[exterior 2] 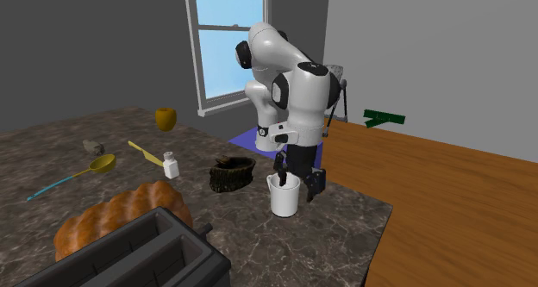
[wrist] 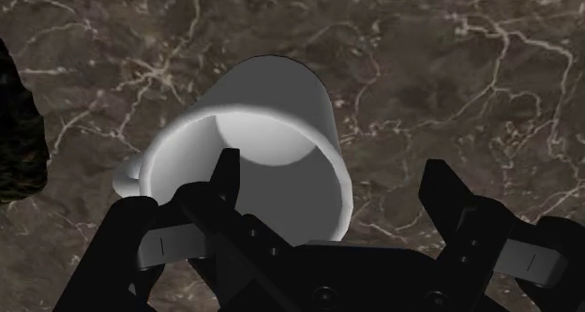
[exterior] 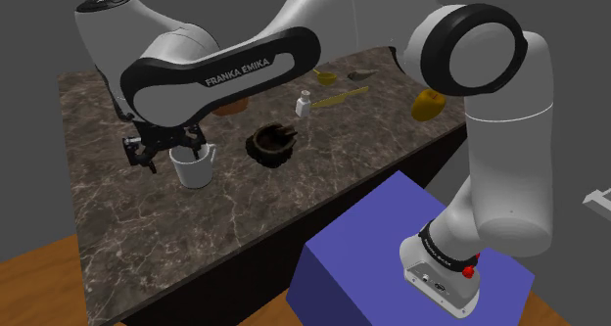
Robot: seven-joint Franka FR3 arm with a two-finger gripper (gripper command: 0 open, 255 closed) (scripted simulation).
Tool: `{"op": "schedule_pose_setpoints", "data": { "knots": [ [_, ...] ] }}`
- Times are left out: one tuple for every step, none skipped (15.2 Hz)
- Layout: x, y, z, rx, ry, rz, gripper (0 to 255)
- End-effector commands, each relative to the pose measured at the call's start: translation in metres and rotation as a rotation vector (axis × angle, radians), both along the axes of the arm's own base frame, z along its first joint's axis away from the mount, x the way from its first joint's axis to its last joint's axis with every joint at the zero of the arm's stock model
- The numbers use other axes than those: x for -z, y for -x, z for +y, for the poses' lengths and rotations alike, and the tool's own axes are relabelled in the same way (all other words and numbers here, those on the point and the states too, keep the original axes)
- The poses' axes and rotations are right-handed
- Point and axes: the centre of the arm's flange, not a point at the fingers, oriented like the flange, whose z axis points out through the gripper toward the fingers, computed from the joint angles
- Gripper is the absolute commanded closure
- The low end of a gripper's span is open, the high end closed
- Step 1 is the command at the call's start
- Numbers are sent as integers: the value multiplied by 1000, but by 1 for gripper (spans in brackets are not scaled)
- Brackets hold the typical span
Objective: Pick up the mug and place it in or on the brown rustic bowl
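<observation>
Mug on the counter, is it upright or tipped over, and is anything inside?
Upright and empty: the white mug stands on its base on the counter, mouth up; the wrist view shows a bare interior.

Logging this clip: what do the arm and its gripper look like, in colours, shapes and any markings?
The arm has smooth, rounded white links with black rings at the joints. One black band carries white FRANKA EMIKA lettering. Its white base has a small red button. The gripper is all black, with two blocky, angular fingers.
</observation>
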Motion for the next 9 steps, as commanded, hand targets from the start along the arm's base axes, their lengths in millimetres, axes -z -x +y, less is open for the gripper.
{"op": "schedule_pose_setpoints", "data": {
  "knots": [
    [7, 0, 1, 0, 0, 0, 0],
    [7, 0, 1, 0, 0, 0, 0],
    [7, 0, 1, 0, 0, 0, 0],
    [7, 0, 1, 0, 0, 0, 0],
    [7, 0, 1, 0, 0, 0, 0],
    [7, 0, 1, 0, 0, 0, 0],
    [7, 0, 1, 0, 0, 0, 0],
    [7, 0, 1, 0, 0, 0, 0],
    [7, 0, 1, 0, 0, 0, 255]
  ]
}}
